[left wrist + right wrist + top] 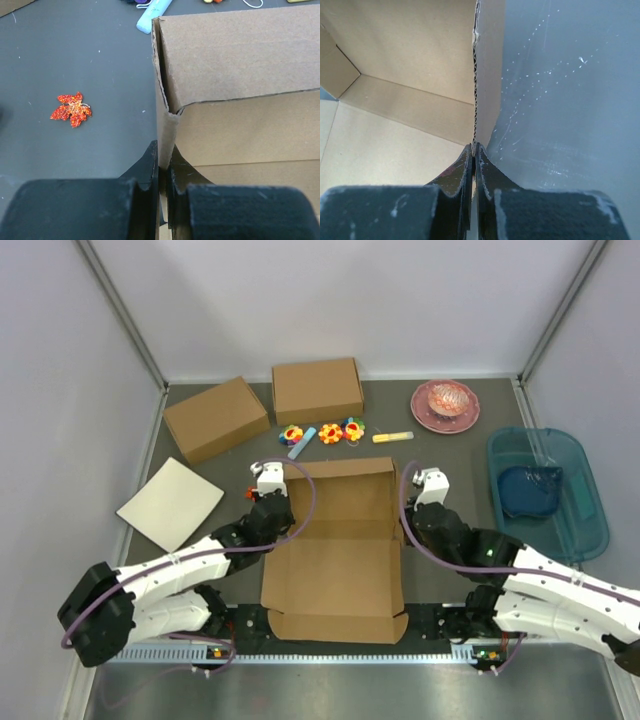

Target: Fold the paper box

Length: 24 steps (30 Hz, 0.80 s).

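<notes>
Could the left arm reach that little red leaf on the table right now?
Probably not this instant: the left gripper is shut on the side wall of the paper box and would have to let go first. Otherwise the red leaf lies close by on the table, with nothing between.

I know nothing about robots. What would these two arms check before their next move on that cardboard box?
1. Left claw shut on the box's left wall: ok.
2. Right claw shut on the right wall: ok.
3. Both gripped walls standing upright: ok.
4. Lid lying open and flat towards the arms: ok.
5. Blue stick clear of the box's back corner: cannot tell, it lies very close.
6. Wall tabs seated in their slots: cannot tell, hidden.
</notes>
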Available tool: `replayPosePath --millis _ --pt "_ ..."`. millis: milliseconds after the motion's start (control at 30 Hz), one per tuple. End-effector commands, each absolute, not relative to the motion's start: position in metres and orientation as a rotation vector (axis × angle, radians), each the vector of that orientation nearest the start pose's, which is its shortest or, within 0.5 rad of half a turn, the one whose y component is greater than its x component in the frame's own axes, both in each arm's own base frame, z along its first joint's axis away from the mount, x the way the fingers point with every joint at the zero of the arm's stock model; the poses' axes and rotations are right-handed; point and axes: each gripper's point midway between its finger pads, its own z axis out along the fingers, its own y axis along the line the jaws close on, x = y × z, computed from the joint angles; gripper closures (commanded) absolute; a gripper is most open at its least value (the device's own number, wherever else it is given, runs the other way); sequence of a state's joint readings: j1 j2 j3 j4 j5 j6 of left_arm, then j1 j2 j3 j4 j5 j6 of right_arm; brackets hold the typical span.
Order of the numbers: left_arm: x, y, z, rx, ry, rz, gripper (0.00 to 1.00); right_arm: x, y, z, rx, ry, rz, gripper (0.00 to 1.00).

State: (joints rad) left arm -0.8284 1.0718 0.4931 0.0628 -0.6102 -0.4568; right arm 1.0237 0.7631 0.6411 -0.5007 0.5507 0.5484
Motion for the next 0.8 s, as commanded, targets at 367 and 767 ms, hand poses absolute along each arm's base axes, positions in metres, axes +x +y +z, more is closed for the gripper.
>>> replayPosePath --millis 367,767 --pt "0.273 -0.189 0.118 0.098 1.901 -0.237 1.00 0.206 0.210 0.170 -0.212 2.062 0.429 0.77" --pt "0.273 -0.190 0.109 0.120 1.908 -0.212 1.00 0.210 0.231 0.166 -0.256 2.076 0.458 0.44"
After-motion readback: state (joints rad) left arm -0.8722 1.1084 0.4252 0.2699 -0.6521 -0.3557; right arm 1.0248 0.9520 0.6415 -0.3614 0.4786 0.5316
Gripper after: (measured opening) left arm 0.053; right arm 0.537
